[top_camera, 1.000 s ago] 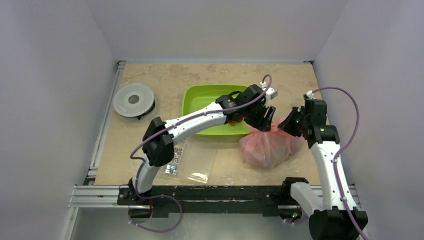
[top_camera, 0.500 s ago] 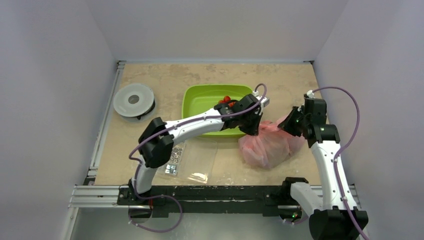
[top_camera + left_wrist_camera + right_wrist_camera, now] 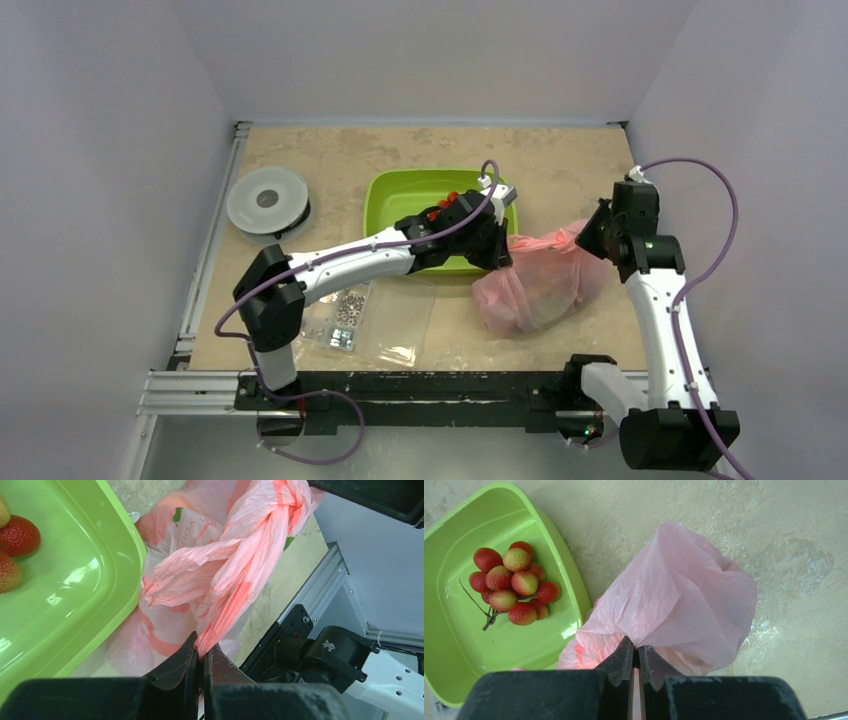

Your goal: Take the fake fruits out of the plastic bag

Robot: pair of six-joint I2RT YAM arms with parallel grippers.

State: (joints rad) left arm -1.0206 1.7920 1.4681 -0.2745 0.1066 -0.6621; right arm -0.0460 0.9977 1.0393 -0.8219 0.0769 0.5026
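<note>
The pink plastic bag (image 3: pixel 540 282) lies right of the green tray, stretched between both grippers. My left gripper (image 3: pixel 500 256) is at the bag's left end, and in the left wrist view it (image 3: pixel 202 650) is shut on a twisted handle strip of the plastic bag (image 3: pixel 220 565). My right gripper (image 3: pixel 592 236) is at the bag's far right end. In the right wrist view it (image 3: pixel 635 651) is shut on a bunched fold of the plastic bag (image 3: pixel 684 600). The fake fruits are hidden inside the bag.
The green tray (image 3: pixel 400 200) holds a cluster of small red berries (image 3: pixel 514 585) on a stem. A grey spool (image 3: pixel 268 200) sits at the far left. A clear box of screws (image 3: pixel 385 320) lies near the front edge, behind the metal rail (image 3: pixel 200 390).
My left gripper moved from above the tray's right edge to the bag, shut on its handle and drew it left. The right gripper shifted right and back, pulling the bag taut.
</note>
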